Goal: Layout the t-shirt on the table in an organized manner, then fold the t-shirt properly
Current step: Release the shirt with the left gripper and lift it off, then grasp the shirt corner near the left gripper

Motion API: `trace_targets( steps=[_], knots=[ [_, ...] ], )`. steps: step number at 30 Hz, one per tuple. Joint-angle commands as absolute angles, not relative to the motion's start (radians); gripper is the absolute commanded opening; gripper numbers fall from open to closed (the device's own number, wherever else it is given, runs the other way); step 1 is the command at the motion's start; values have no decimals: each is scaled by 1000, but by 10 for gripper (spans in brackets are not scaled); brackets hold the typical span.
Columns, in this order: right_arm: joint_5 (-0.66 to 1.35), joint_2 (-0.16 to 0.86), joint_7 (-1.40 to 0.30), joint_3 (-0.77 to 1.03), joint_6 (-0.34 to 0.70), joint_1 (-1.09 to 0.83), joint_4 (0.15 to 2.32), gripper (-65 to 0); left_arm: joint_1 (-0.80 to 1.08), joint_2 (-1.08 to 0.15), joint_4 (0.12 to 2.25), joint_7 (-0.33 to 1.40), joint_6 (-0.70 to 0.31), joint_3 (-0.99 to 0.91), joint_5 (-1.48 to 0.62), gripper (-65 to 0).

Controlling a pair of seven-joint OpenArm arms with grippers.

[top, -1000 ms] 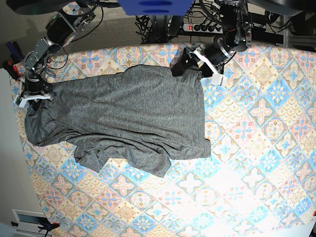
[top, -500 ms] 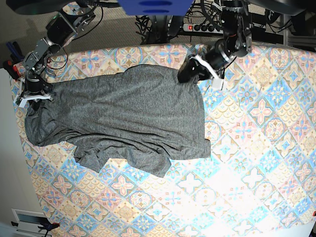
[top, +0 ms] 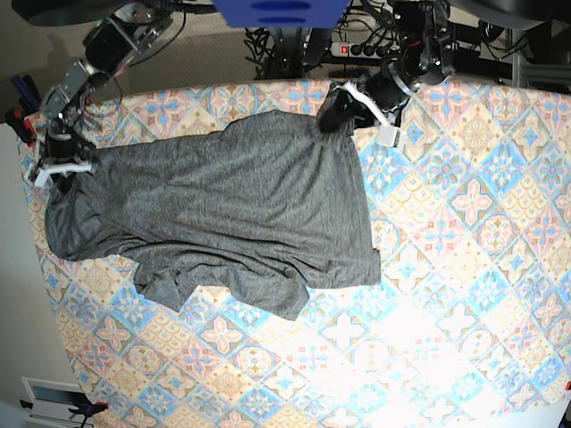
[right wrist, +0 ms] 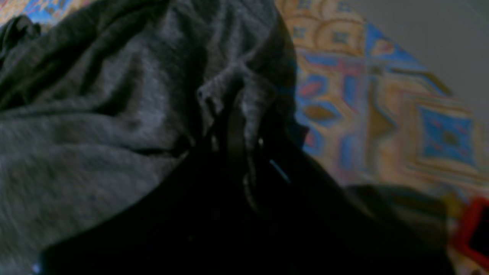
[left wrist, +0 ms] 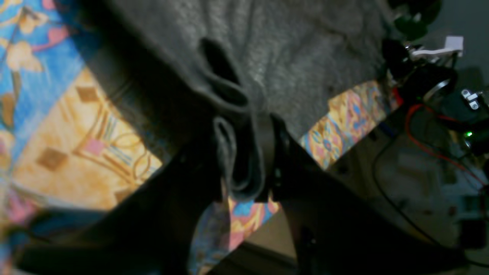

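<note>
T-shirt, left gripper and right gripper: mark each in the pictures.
t-shirt (top: 223, 214), base view, middle of the spread fabric.
left gripper (left wrist: 244, 160), left wrist view, between fingertips pinching fabric.
right gripper (top: 61, 169), base view, at the shirt's corner.

Left wrist view, blurred and dim. The left claw has its two dark fingers pinched on a bunched edge of the shirt; the grey fabric curls into rolled folds between them. The rest of the shirt spreads upward across the top of the view, heathered and softly wrinkled. Tabletop shows at left in blue, orange and pink tiles, and again as a patch right of the fingers. Beyond the tabletop's edge at right: the other arm, dark, with red cable and a small green light.
</note>
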State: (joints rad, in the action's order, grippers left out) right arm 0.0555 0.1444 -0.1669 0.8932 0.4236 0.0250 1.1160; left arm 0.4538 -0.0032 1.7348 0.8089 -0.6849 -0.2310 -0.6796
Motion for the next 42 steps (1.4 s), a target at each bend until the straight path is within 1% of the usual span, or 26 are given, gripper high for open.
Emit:
trace_targets(
  steps=[1,5,9,18,25,32,36,38,42],
  knots=[
    [50,162,-173,897,417,35,1152,-650,449,-5,1770,794,-698,-234,-708,-556],
    [50,162,-171,897,417,30,1221,-650,446,-7,1794,796,-698,-236,-713,-557],
    [50,162,-171,897,417,28,1268,-650,441,-12,1804,796,-698,-237,-785,-557],
    [51,162,-173,901,417,28,1279,-650,447,-108,1827,797,-698,-234,-986,-557],
    [51,162,-170,901,417,35,1279,-650,447,-170,1836,797,-698,-236,-1024,-558],
    [51,162,-108,901,417,36,1279,-650,441,-170,1868,797,-593,-228,-1017,-555],
    [51,162,-116,901,417,36,1277,-650,441,-170,1868,854,-581,-229,-1017,-550],
    [51,162,-114,901,417,36,1276,-650,440,-170,1870,900,-581,-234,-1017,-520],
    [45,162,-114,897,417,36,1267,-650,441,-170,1870,912,-545,-242,-1001,-380]
  ],
)
